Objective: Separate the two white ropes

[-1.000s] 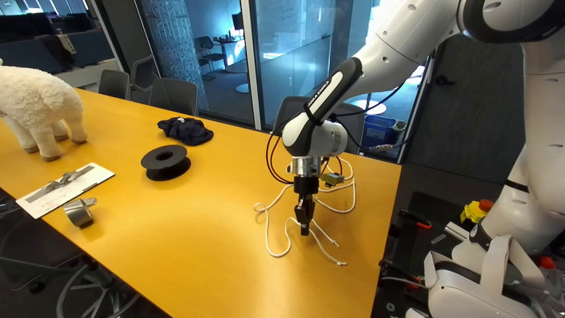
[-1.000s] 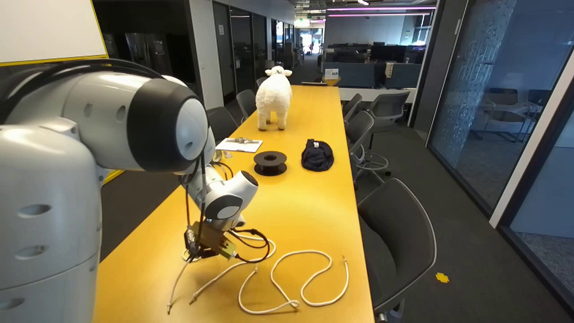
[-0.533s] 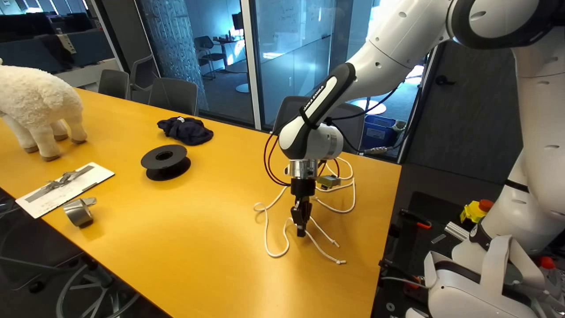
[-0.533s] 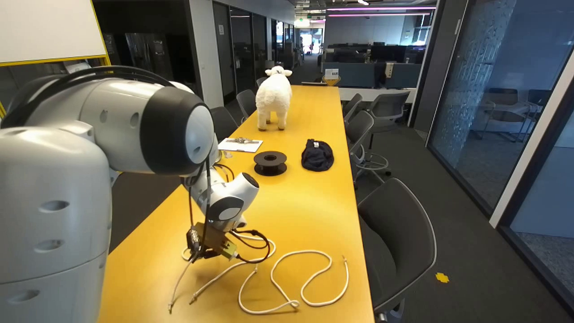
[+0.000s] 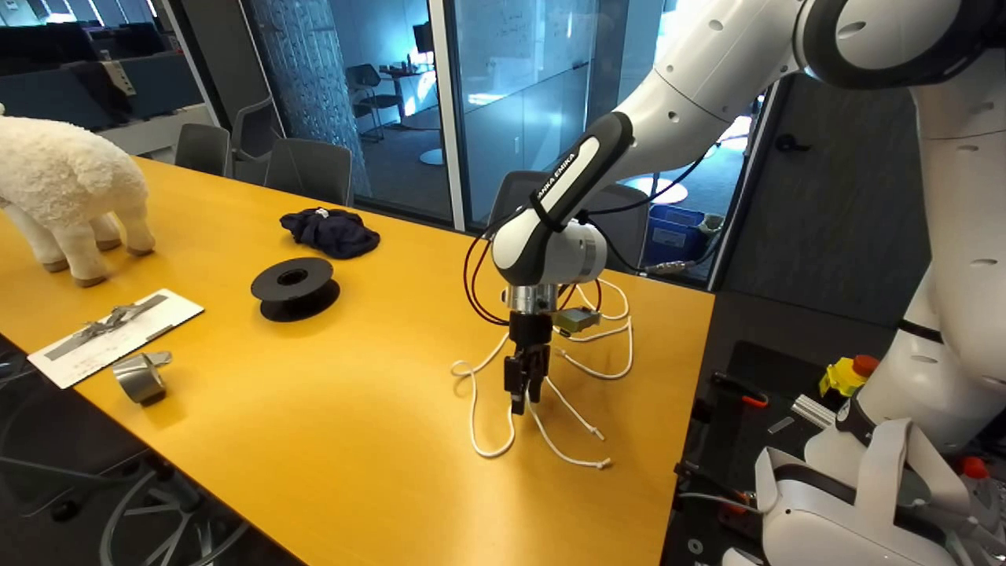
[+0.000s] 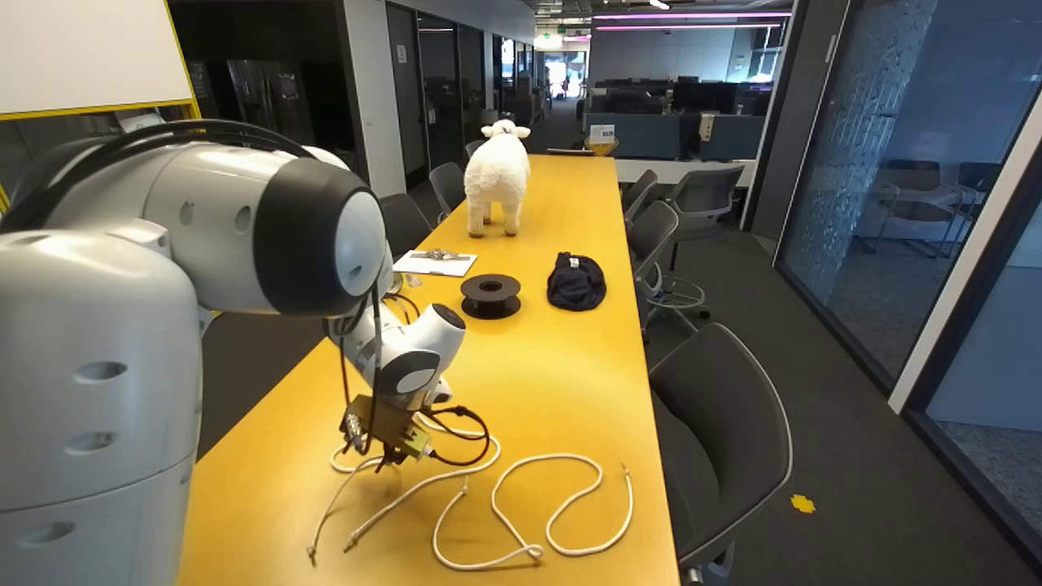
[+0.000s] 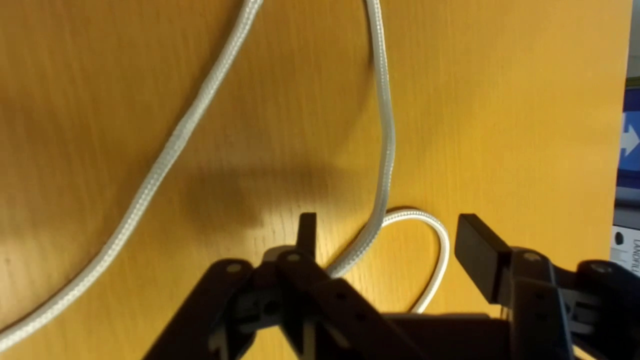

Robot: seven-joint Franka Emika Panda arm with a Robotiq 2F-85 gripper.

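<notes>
My gripper (image 7: 389, 242) stands open low over the table, its fingers (image 7: 482, 257) wide apart. Between them, in the wrist view, runs a strand of a white rope (image 7: 388, 145); it passes behind the left finger and crosses a small curl of rope. To the left lies another strand. In an exterior view this white rope (image 6: 383, 514) has both knotted ends towards the robot base, partly hidden by the gripper. The second white rope (image 6: 562, 456) lies beside it in an S-like curve, one end close to the first rope. Whether they touch I cannot tell.
A black spool (image 5: 295, 287), a dark cloth (image 5: 330, 233), a tape roll (image 5: 140, 379), a white board (image 5: 118, 336) and a fluffy sheep figure (image 5: 75, 185) stand further along the table. The table's end edge (image 5: 695, 409) is near the ropes. A chair (image 6: 720, 439) adjoins the table.
The jaws have opened from shut, and the rope strand they were on has dropped lower. My arm shifted slightly away from the base, and the gripper stayed at about the same height. The second rope lies unchanged.
</notes>
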